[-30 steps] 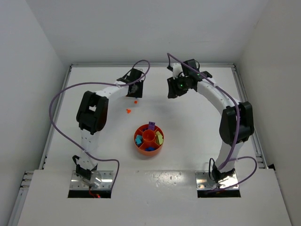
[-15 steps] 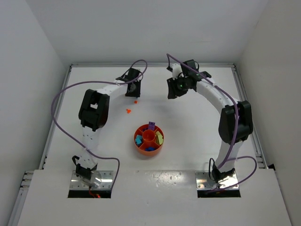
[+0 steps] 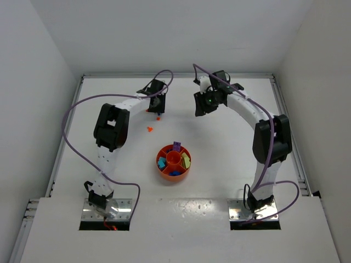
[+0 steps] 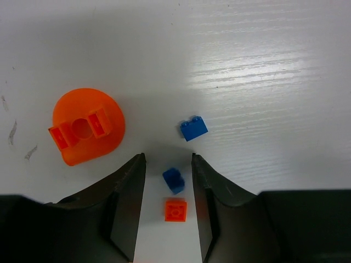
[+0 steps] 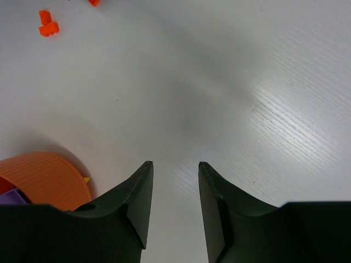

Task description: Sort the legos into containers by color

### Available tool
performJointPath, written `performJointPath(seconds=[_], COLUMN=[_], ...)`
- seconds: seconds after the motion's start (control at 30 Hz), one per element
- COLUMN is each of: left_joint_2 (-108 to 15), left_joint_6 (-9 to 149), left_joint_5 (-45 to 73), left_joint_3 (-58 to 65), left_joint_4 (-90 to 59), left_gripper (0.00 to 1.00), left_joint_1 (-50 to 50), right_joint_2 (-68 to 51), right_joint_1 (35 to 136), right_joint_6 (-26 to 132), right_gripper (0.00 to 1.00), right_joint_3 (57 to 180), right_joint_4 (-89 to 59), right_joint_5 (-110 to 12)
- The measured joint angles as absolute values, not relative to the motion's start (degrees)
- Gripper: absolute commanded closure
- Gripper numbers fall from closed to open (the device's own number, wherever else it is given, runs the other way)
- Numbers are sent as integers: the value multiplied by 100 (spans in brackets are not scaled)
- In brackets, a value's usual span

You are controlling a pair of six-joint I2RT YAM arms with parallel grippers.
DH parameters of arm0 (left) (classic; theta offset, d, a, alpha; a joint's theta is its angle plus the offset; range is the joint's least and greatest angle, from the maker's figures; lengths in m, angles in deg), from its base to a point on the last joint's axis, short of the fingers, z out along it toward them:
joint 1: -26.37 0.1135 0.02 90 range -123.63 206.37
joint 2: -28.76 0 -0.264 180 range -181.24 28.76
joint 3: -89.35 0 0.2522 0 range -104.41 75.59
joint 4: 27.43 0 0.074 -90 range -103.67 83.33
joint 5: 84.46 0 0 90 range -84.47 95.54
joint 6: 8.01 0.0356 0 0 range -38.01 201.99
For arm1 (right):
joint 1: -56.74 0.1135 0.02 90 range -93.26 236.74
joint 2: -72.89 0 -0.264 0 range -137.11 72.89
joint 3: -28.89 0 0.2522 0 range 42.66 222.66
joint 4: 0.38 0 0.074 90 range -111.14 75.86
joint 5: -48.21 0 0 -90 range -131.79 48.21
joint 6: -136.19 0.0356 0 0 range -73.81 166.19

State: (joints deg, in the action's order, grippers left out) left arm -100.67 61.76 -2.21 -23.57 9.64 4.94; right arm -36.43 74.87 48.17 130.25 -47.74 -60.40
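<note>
Looks like a pick is being lined up. The left gripper [image 4: 167, 159] hangs over a little cluster on the counter [image 3: 230, 164], jaws partly open and holding nothing. A blue brick [image 4: 174, 179] sits right in the gap between them, touching neither finger as far as I can tell. An orange brick [image 4: 175, 210] lies just below it in the wrist frame, also between the fingers. A second blue brick [image 4: 194, 128] is just past the fingertips, and a round orange piece [image 4: 88, 126] sits off to the left of frame.

My guess at the next move: drop straight down and close on the blue brick without grabbing the orange one too, since they're really close. Then it goes to the tray [image 3: 162, 173] in the lower middle of the overhead frame, into the section already showing blue.

In the overhead view the left arm is stretched toward the top of the frame, wrist pointing down. The right gripper [image 5: 175, 164] is also open and empty, hovering over bare counter, with the tray rim and a purple brick [image 5: 11, 197] at the lower left of its view.
</note>
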Motion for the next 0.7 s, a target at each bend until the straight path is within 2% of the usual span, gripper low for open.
performJointPath(seconds=[0.43, 0.7], left_joint_2=[-10242, -9785], left_joint_6=[6200, 6209], left_joint_5=[-189, -136], left_joint_3=[-2597, -1843], left_joint_4=[914, 739], left_gripper=[56, 58], left_joint_1=[494, 520], right_joint_2=[-3684, -3684], right_joint_1=[7487, 7489], right_joint_6=[4817, 4817], right_gripper=[61, 61], right_joint_3=[13099, 13110], right_joint_4=[-4779, -4774], right_joint_5=[-6023, -6021])
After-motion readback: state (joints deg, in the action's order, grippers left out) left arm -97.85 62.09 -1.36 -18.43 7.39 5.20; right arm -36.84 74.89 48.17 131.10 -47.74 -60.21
